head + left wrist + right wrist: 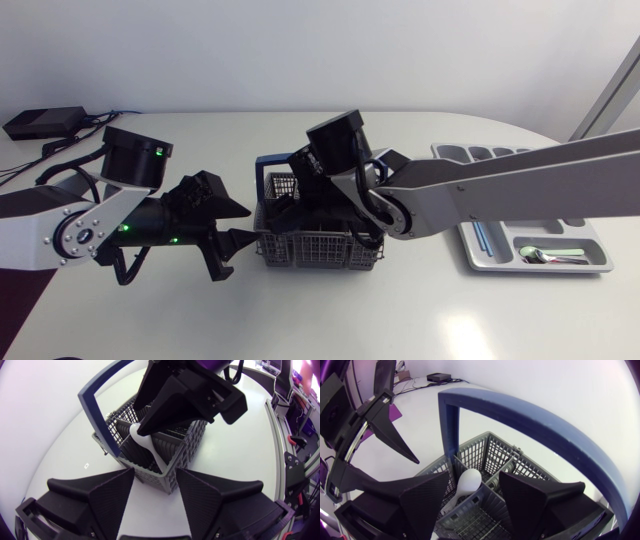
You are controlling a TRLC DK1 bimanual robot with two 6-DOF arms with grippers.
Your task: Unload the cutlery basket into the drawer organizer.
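White table (330,320) is taking up the whole scene. The right arm (520,185) is coming in from 3 o'clock and stretching past the middle, tilting down over the cutlery basket (330,245). The left arm (90,225) is lying low at 9 o'clock, pointing toward the basket's side.

The drawer organizer (585,232) is sitting at 3 o'clock of the basket, with a metal spoon (548,257) lying in its near compartment. The basket is standing mid-table with its blue handle (530,415) arching upright.

The right gripper (474,477) is hanging with its jaws spread wide, dipping into the basket. A white spoon (467,482) is standing between them, not pinched as far as I can tell. The left gripper (155,472) is hovering just beside the basket at its 9 o'clock, jaws also spread and gripping nothing.
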